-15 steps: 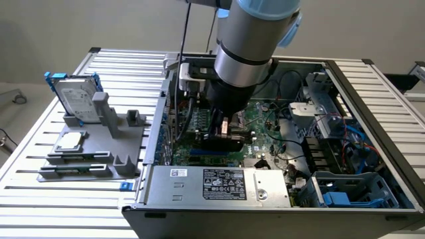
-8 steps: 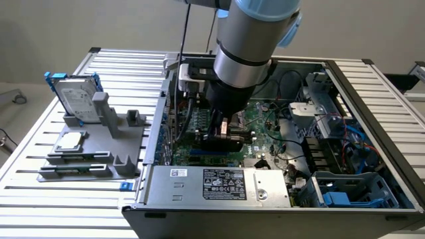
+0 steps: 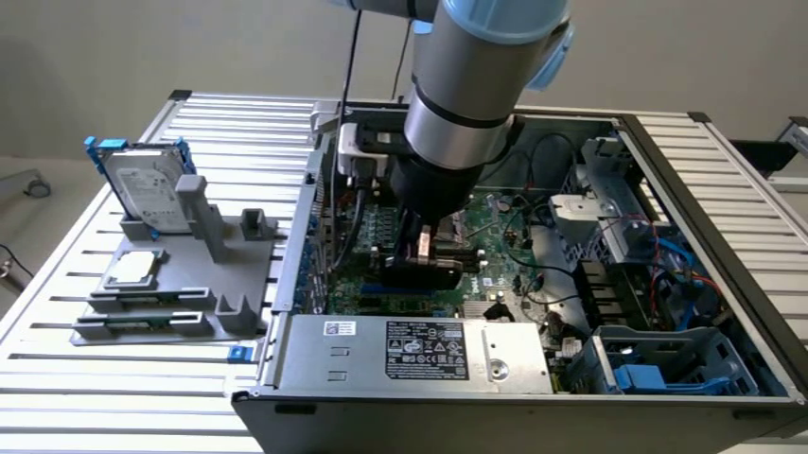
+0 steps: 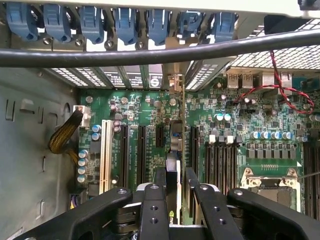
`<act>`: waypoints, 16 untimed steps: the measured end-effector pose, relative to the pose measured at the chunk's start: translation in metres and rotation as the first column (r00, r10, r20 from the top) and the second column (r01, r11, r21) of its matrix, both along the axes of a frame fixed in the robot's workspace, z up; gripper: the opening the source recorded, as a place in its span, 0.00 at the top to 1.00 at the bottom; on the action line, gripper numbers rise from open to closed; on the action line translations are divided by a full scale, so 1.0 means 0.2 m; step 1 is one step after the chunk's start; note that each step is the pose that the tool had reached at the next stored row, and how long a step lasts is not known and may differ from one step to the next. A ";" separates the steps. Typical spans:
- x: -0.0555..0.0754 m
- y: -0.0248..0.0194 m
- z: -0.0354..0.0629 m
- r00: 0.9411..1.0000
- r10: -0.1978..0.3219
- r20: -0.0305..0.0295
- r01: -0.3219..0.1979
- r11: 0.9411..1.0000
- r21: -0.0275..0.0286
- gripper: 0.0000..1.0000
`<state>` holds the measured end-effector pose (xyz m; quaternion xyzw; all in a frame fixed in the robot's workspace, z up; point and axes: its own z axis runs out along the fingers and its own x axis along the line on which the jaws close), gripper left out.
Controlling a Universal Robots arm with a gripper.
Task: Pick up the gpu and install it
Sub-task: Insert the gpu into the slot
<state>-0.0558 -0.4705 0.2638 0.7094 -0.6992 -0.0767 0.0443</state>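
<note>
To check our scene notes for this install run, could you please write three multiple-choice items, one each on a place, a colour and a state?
1. Where does the hard drive stand?
A in the grey fixture outside the case
B inside the case
C on the floor

2. What colour are its side rails?
A red
B blue
C yellow

3. How is the gripper?
A open and empty
B shut with nothing held
C shut on the gpu

Answers:
1 A, it stands upright in the fixture on the exterior view's left.
2 B, blue rails edge the drive.
3 C, the card sits edge-on between the fingers, over the motherboard.
</note>
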 end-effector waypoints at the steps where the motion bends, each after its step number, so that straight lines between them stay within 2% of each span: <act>1: 0.00 0.000 -0.001 1.000 0.000 0.000 0.000 1.000 0.000 0.74; 6: 0.00 0.001 -0.008 1.000 -0.001 0.000 0.001 1.000 0.000 0.74; 16: -0.01 0.001 -0.014 1.000 -0.008 -0.005 0.008 1.000 -0.009 0.74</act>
